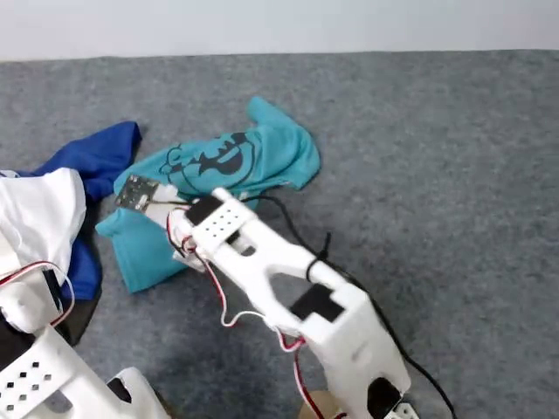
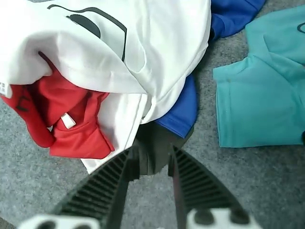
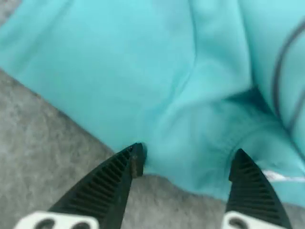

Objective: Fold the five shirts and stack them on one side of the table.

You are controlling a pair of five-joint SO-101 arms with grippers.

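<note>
Grey carpet-like table (image 1: pixel 454 157) below a plain pale wall (image 1: pixel 279 26)

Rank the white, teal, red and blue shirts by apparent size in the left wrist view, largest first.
1. white shirt
2. teal shirt, cut off at the frame edge
3. red shirt, partly under the white one
4. blue shirt, mostly covered

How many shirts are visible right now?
5. The teal shirt lies mid-table. The white shirt is beside it, draped over the red shirt, blue shirt and dark shirt. More could be hidden underneath.
</note>
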